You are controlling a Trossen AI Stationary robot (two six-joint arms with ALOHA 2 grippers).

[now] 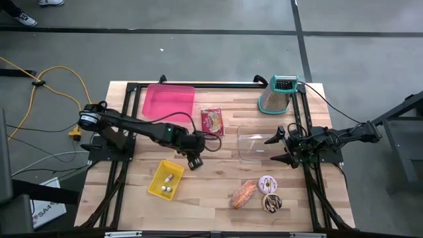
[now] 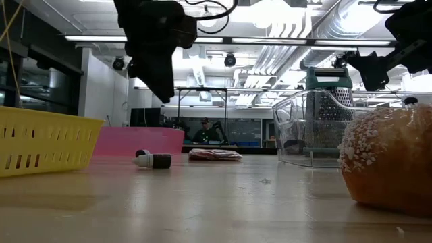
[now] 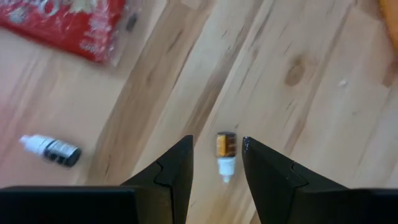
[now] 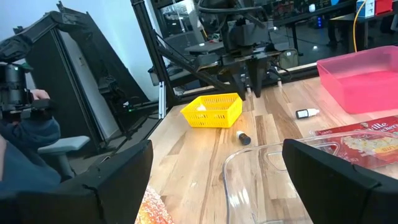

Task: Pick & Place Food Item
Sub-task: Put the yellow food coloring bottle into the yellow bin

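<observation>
A red snack packet (image 1: 212, 121) lies flat at mid-table, beside the pink tray (image 1: 169, 101). A sugared orange roll (image 1: 243, 194) and two doughnuts (image 1: 268, 184) lie near the front edge. My left gripper (image 1: 193, 160) hangs above the wood between the packet and the yellow basket (image 1: 166, 180). It slants down, open, with nothing between its fingers (image 3: 216, 140). A small amber bottle (image 3: 225, 155) lies on the table below the gap. My right gripper (image 1: 277, 147) waits at the right, level and open (image 4: 214, 180).
A clear plastic container (image 1: 254, 145) sits right in front of my right gripper. A metal grater (image 1: 277, 96) stands at the far right. A second small bottle with a dark label (image 3: 53, 149) lies on the wood. The yellow basket holds small bottles.
</observation>
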